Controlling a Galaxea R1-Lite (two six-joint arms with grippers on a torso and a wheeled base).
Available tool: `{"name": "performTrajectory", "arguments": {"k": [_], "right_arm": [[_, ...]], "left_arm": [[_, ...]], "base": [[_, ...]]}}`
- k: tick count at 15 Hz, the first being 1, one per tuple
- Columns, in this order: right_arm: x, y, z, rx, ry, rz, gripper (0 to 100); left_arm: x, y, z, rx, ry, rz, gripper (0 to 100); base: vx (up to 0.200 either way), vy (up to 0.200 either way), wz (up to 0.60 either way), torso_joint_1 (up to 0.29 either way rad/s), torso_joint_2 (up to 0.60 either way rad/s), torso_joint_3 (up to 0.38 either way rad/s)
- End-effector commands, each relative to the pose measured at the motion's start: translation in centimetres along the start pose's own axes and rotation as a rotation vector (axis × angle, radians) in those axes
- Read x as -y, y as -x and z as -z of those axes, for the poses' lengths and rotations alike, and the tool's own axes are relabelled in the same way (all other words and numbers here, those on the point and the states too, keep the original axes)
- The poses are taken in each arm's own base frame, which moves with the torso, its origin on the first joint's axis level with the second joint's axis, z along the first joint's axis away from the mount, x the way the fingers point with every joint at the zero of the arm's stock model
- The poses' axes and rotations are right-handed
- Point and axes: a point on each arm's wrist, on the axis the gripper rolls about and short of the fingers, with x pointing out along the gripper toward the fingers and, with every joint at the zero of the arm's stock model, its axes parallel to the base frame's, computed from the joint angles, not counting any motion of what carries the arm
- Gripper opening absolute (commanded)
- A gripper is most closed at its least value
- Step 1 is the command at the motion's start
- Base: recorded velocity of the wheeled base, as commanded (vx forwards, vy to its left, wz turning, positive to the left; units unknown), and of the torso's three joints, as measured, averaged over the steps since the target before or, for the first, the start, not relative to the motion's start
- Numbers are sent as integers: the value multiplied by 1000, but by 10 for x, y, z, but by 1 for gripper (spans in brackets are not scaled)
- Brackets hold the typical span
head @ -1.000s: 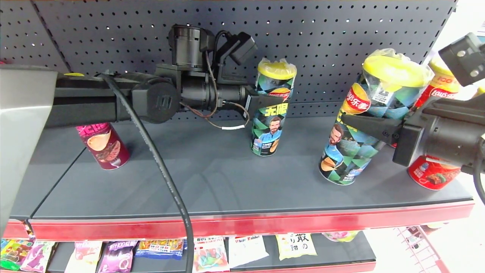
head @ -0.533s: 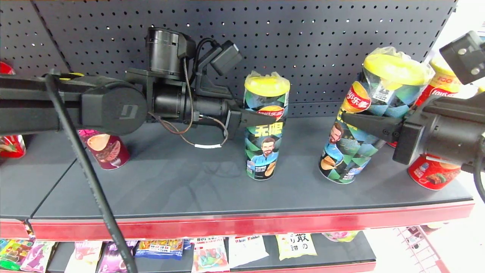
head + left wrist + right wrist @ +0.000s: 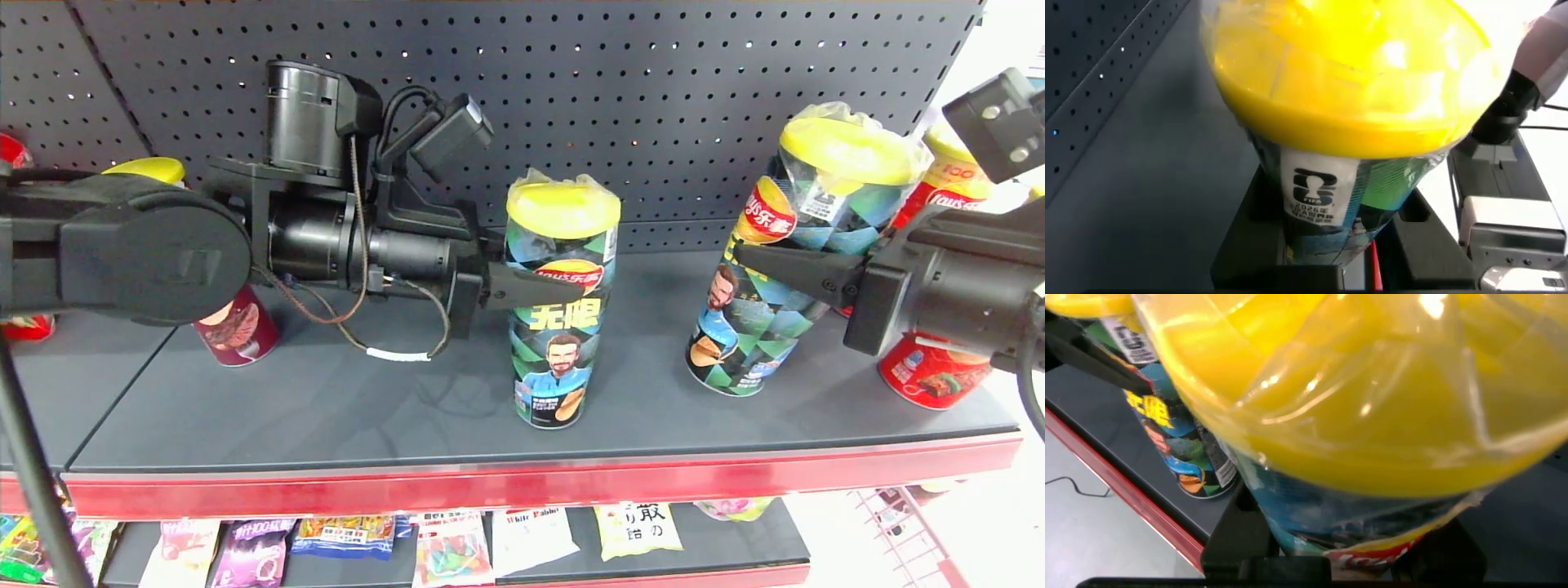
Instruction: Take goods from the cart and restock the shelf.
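Left end effector point(image 3: 557, 286) clamps upright green can point(image 3: 555, 359) near shelf point(image 3: 367, 408) front; right end effector point(image 3: 775, 263) clamps tilted second can point(image 3: 735, 343)

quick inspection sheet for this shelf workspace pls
surface: dark grey metal shelf, red front edge
job's things: upright green-patterned chip can and tilted green-patterned chip can, both yellow-lidded cylinders
clutter: maroon cylindrical can left, red cylindrical cans right
pincers: left pincer shut on the upright can, right pincer on the tilted one
cables: thick black cable by left arm, thin brown wire under left wrist
surroundings: grey pegboard back panel, colourful snack packets on lower shelf
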Motion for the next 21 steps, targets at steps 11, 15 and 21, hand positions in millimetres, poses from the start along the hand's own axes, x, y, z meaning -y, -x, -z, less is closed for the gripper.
{"name": "performTrajectory", "arguments": {"k": [11, 15, 21], "right_arm": [[0, -1, 1, -3, 0, -1, 0], [0, -1, 0, -3, 0, -1, 0], [0, -2, 1, -4, 0, -2, 0]], "left_arm": [[16, 11, 8, -17, -7, 23, 0], [20, 13, 11, -23, 2, 27, 0], [22, 15, 9, -20, 1, 26, 0]], "base": [[0, 0, 0, 0, 0, 0], [0, 0, 0, 0, 0, 0], [0, 0, 0, 0, 0, 0]]}}
